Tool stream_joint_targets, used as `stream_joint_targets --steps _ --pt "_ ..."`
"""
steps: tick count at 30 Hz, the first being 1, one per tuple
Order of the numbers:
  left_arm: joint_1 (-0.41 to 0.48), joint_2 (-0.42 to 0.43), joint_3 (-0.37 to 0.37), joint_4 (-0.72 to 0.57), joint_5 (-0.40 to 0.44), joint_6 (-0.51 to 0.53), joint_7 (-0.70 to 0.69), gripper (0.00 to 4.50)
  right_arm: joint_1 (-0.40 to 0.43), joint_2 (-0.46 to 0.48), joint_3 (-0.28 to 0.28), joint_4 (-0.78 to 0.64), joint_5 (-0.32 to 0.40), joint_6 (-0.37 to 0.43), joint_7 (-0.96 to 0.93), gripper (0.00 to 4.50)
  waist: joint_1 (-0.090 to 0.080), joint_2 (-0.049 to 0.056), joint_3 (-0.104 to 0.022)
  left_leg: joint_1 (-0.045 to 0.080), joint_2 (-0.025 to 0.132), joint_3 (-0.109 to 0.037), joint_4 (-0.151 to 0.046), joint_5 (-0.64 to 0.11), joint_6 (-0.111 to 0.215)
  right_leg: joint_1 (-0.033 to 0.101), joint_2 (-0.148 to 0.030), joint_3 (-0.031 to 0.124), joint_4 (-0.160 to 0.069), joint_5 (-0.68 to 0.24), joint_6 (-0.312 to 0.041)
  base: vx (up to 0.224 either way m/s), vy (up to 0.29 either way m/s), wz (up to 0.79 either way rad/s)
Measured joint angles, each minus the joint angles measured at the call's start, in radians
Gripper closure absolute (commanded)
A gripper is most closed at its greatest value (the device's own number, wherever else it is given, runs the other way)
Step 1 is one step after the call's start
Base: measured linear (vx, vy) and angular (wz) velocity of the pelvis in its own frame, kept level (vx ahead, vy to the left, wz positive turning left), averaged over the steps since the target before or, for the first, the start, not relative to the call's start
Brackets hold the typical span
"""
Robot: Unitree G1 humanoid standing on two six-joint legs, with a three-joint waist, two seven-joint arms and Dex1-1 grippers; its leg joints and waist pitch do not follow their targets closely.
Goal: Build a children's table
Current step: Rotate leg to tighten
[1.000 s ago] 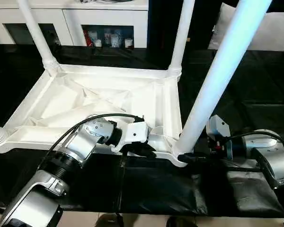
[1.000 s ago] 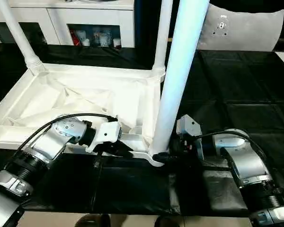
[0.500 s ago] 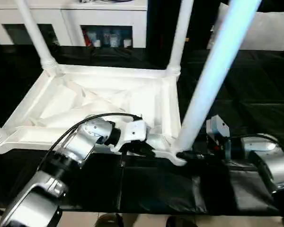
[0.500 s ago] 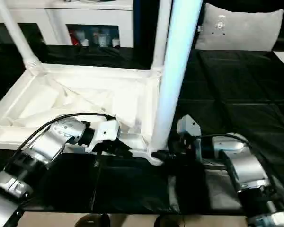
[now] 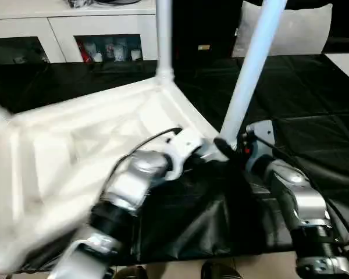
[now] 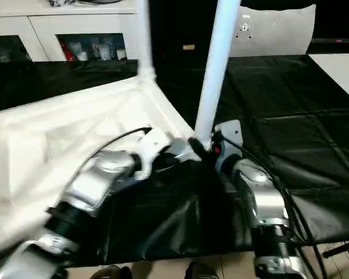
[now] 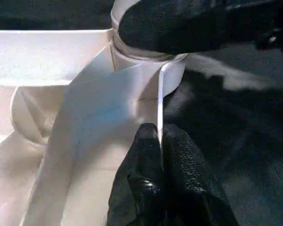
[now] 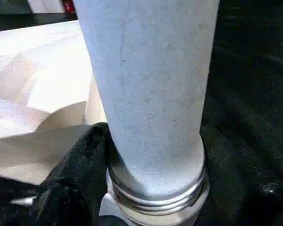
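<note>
The children's table (image 5: pixel 75 145) lies upside down on the black cover, white, with its ribbed underside facing up. One leg (image 5: pixel 250 70) stands in the near right corner socket, and another leg (image 5: pixel 164 35) stands at the far corner. My left gripper (image 5: pixel 193 158) is shut on the thin rim of the top, beside that near corner; the pinch (image 7: pixel 161 141) is plain in the left wrist view. My right gripper (image 5: pixel 225 145) hugs the base of the near leg (image 8: pixel 151 94), one black finger (image 8: pixel 75 165) pressed against it.
The black-covered work surface (image 5: pixel 314 116) stretches to the right and behind. A white cabinet (image 5: pixel 75 29) stands at the back left and a white pillow (image 5: pixel 302 35) at the back right. The cover's front edge (image 5: pixel 180 256) runs close below my arms.
The table has swung round, its near right corner moving away from me with both grippers on it. The right jaws have drawn in a little on the leg. The view has shifted as well.
</note>
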Motion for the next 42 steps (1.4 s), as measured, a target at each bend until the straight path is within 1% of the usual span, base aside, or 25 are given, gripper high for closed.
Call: stream_joint_targets --steps 3,5,8,9,11,12,14,17,19,21,25,29,31,33,36,37,40,42 --pt "-0.002 0.003 -0.009 -0.002 0.003 -0.005 0.002 4.5 0.008 0.003 0.007 0.003 -0.004 -0.037 0.001 1.12 0.005 0.0 0.0 0.0 0.0 0.0 -0.002 0.0 0.0 0.0 0.0 -0.001 0.0 0.0 -0.001 0.0 0.0 0.0" --pt "-0.002 0.007 -0.018 -0.004 0.005 -0.013 0.0 4.5 0.016 -0.012 0.01 0.002 -0.007 -0.057 0.018 0.79 0.008 0.001 0.0 -0.001 0.0 0.0 -0.002 0.0 0.0 0.0 0.0 -0.001 0.0 0.002 -0.003 0.0 0.0 0.0" --pt "-0.002 0.027 -0.03 -0.006 0.007 -0.036 -0.022 4.5 0.027 -0.054 0.022 0.003 -0.008 -0.087 0.081 0.61 0.012 0.002 0.0 -0.001 0.0 -0.001 -0.003 0.0 0.0 -0.001 0.0 -0.002 0.001 0.003 -0.004 0.0 0.0 0.0" --pt "-0.002 0.036 -0.034 -0.006 0.007 -0.046 -0.034 4.5 0.028 -0.067 0.026 0.006 -0.008 -0.097 0.102 0.47 0.013 0.003 0.0 -0.001 0.0 -0.001 -0.003 0.0 0.0 -0.001 0.0 -0.002 0.001 0.003 -0.005 0.0 0.0 0.0" --pt "-0.002 0.067 -0.047 -0.006 0.007 -0.082 -0.066 4.5 0.032 -0.123 0.039 0.009 -0.008 -0.135 0.18 0.26 0.017 0.007 0.0 -0.001 0.0 -0.001 -0.003 0.0 0.0 -0.001 0.0 -0.002 0.001 0.003 -0.005 0.0 0.0 0.0" --pt "-0.002 0.091 -0.054 -0.006 0.005 -0.113 -0.101 4.5 0.032 -0.158 0.054 0.008 0.001 -0.165 0.249 0.18 0.017 0.008 -0.001 -0.002 0.001 -0.001 -0.003 0.0 0.0 -0.001 0.0 -0.003 0.001 0.003 -0.004 0.0 0.0 0.0" --pt "0.003 0.112 -0.06 -0.006 -0.002 -0.146 -0.141 4.5 0.032 -0.203 0.054 0.008 0.012 -0.187 0.322 0.02 0.023 0.008 -0.001 -0.002 0.001 -0.001 -0.003 0.0 0.0 -0.001 0.0 -0.003 0.001 0.003 -0.004 0.0 0.0 0.0" --pt "0.009 0.153 -0.074 -0.006 -0.019 -0.196 -0.223 4.5 0.046 -0.279 0.069 -0.018 0.051 -0.193 0.475 0.02 0.033 0.008 -0.001 -0.002 0.001 -0.001 -0.002 0.003 0.005 0.0 0.0 -0.003 0.001 0.003 -0.005 0.0 0.0 0.0" --pt "0.014 0.2 -0.077 -0.006 -0.044 -0.237 -0.298 4.5 0.05 -0.326 0.071 -0.037 0.075 -0.187 0.57 0.02 0.039 0.008 -0.001 -0.002 0.002 -0.001 -0.002 0.003 0.005 0.0 0.0 -0.004 0.002 0.003 -0.005 0.0 0.0 0.0" --pt "0.014 0.234 -0.078 -0.004 -0.052 -0.269 -0.355 4.5 0.05 -0.351 0.081 -0.041 0.077 -0.195 0.609 0.02 0.047 0.008 -0.001 -0.002 0.002 -0.001 -0.001 0.003 0.005 0.001 0.0 -0.004 0.002 0.003 -0.005 0.0 0.0 0.0" --pt "0.01 0.284 -0.103 0.016 -0.072 -0.352 -0.463 4.5 0.05 -0.388 0.14 -0.04 0.066 -0.24 0.695 0.02 0.062 0.008 -0.001 -0.002 0.001 0.0 0.001 0.001 0.002 0.001 -0.001 -0.002 0.002 0.003 -0.005 0.0 0.0 0.0" --pt "-0.005 0.339 -0.109 0.04 -0.101 -0.398 -0.581 4.5 0.048 -0.419 0.172 -0.04 0.068 -0.239 0.784 0.02 0.063 0.006 0.0 -0.002 0.001 0.0 0.002 0.001 0.002 0.002 -0.001 -0.002 0.002 0.003 -0.006 0.0 0.0 0.0" --pt "-0.007 0.361 -0.109 0.047 -0.11 -0.412 -0.621 4.5 0.048 -0.424 0.181 -0.04 0.069 -0.233 0.809 0.29 0.063 0.005 0.0 -0.002 0.001 0.0 0.002 0.001 0.002 0.002 -0.001 -0.002 0.003 0.004 -0.006 0.0 0.0 0.0" --pt "-0.015 0.368 -0.11 0.055 -0.113 -0.423 -0.653 4.5 0.048 -0.424 0.191 -0.04 0.07 -0.227 0.83 0.36 0.063 0.005 0.0 -0.002 0.001 0.0 0.002 0.001 0.002 0.002 -0.001 -0.002 0.003 0.004 -0.006 0.0 0.0 0.0" --pt "-0.033 0.369 -0.116 0.074 -0.118 -0.427 -0.671 4.5 0.048 -0.421 0.209 -0.037 0.073 -0.227 0.842 0.7 0.064 0.004 0.0 -0.003 0.001 0.0 0.002 0.001 0.002 0.002 -0.001 -0.002 0.003 0.004 -0.006 0.0 0.0 0.0" --pt "-0.034 0.369 -0.116 0.074 -0.118 -0.427 -0.672 4.5 0.048 -0.42 0.212 -0.036 0.075 -0.227 0.842 0.7 0.064 0.004 0.0 -0.003 0.001 0.0 0.003 0.001 0.002 0.002 -0.001 -0.002 0.003 0.004 -0.006 0.0 0.0 0.0" --pt "-0.036 0.368 -0.116 0.085 -0.119 -0.44 -0.674 4.5 0.048 -0.419 0.215 -0.035 0.084 -0.216 0.851 1.03 0.064 0.004 0.0 -0.003 0.002 0.0 0.003 0.001 0.002 0.002 -0.001 -0.002 0.003 0.004 -0.006 0.0 0.0 0.0" --pt "-0.037 0.368 -0.116 0.094 -0.12 -0.451 -0.678 4.5 0.048 -0.418 0.216 -0.035 0.087 -0.206 0.856 1.12 0.064 0.004 0.0 -0.003 0.002 0.0 0.003 0.001 0.002 0.002 -0.001 -0.002 0.003 0.004 -0.006 0.0 0.0 0.0"
